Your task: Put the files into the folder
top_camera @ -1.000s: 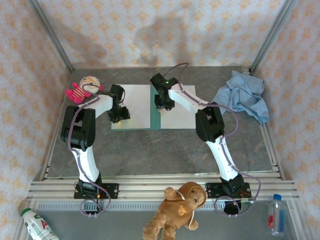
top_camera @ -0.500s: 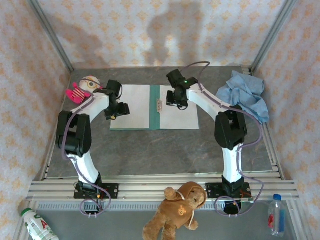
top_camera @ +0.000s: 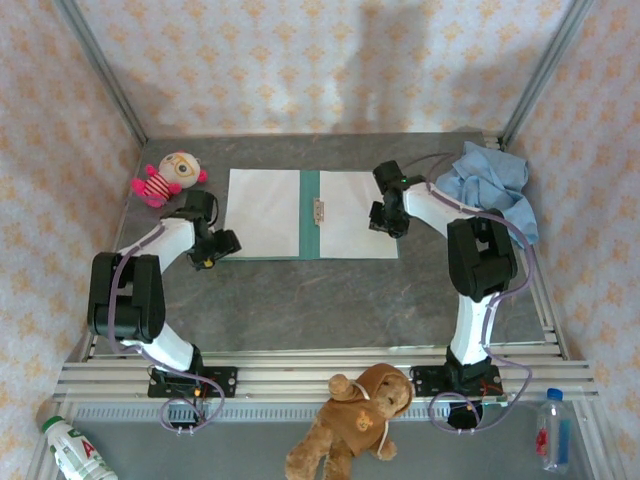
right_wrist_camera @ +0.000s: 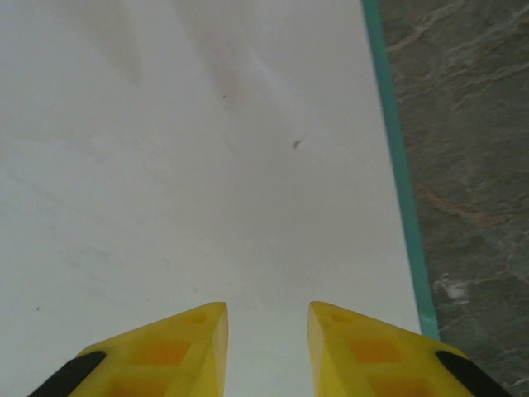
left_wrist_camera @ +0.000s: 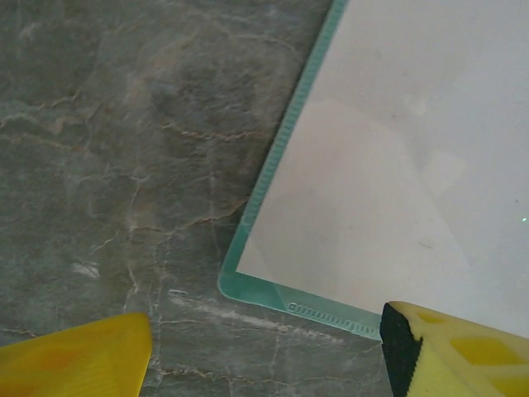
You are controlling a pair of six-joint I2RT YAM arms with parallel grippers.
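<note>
White arms (top_camera: 165, 240) with black joints (top_camera: 478, 255), lilac cables (top_camera: 519, 375), yellow fingers (right_wrist_camera: 165, 356)

teal folder (top_camera: 309, 232) — open flat, white files (top_camera: 262, 212) inside

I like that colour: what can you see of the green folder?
The folder is thin teal-green card or plastic, lying open and flat on the grey table. White sheets cover both leaves, leaving the spine strip and a narrow rim showing. Its near left corner is rounded, with a ridged edge.

The files (top_camera: 262, 212) are seen as matt white paper, the folder (top_camera: 310, 215) as smooth plastic with a ribbed edge, the table (top_camera: 330, 300) as veined stone.
</note>
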